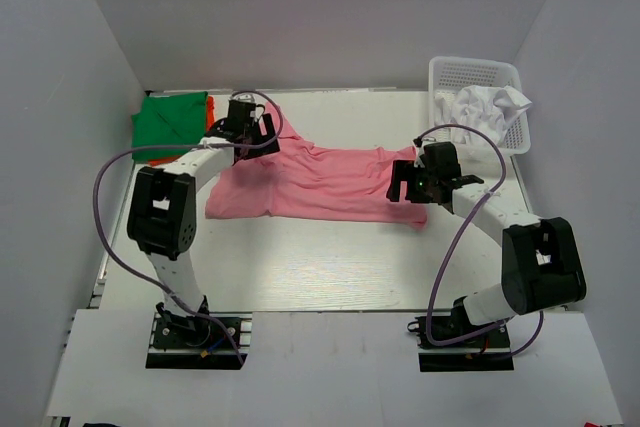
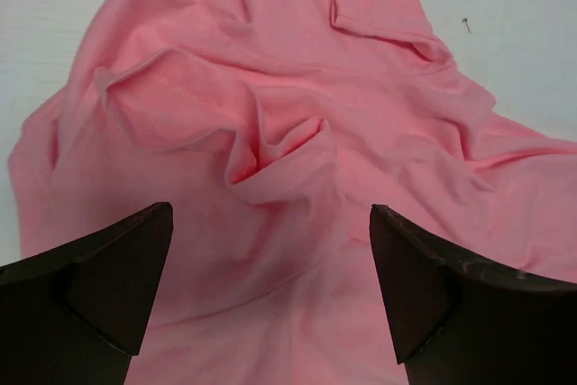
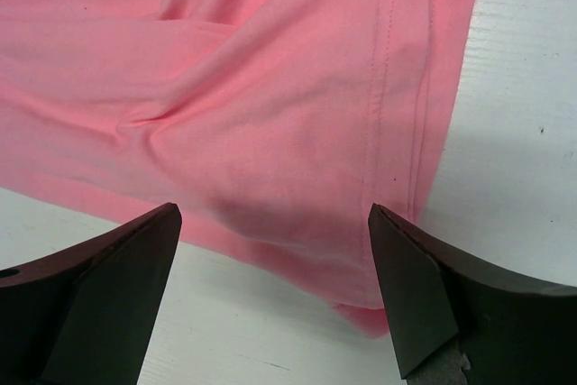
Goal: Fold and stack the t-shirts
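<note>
A pink t-shirt [image 1: 310,182] lies spread and wrinkled across the middle of the white table. My left gripper [image 1: 250,137] is open above the shirt's far left part; in the left wrist view [image 2: 270,295] its dark fingers straddle bunched pink cloth [image 2: 270,160] without holding it. My right gripper [image 1: 408,185] is open over the shirt's right hemmed edge [image 3: 397,132]; in the right wrist view [image 3: 270,304] the edge lies below and between the fingers, not held. A folded green t-shirt [image 1: 170,119] lies on an orange one [image 1: 160,158] at the far left.
A white basket [image 1: 480,97] at the far right holds a crumpled white garment [image 1: 487,105]. Grey walls close in both sides and the back. Purple cables loop beside each arm.
</note>
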{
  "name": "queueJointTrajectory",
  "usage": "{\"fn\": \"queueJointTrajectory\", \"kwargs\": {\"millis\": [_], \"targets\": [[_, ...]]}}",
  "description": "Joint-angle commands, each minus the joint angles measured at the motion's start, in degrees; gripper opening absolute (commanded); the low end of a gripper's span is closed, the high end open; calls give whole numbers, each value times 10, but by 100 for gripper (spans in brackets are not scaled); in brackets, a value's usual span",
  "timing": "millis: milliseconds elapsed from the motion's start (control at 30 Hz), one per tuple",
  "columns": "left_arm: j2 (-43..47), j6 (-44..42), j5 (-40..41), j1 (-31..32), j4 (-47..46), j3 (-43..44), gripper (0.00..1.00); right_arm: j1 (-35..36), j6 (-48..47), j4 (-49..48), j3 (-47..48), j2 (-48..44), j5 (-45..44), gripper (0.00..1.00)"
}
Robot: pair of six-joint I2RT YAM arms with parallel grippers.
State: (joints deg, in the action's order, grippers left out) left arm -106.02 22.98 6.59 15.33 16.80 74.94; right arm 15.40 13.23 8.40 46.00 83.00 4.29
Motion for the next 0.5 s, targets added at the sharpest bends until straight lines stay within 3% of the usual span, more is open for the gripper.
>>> {"fn": "queueJointTrajectory", "kwargs": {"millis": [0,300,467], "targets": [[-27,10,-28,2,0,48,100,0,-6,-16,-1,-6,-2,90],[-119,3,-19,-3,32,148,100,-1,-6,-12,8,-3,-17,90],[-153,-7,-26,-3,-6,182,100,-1,-8,-13,7,-2,-18,90]]}}
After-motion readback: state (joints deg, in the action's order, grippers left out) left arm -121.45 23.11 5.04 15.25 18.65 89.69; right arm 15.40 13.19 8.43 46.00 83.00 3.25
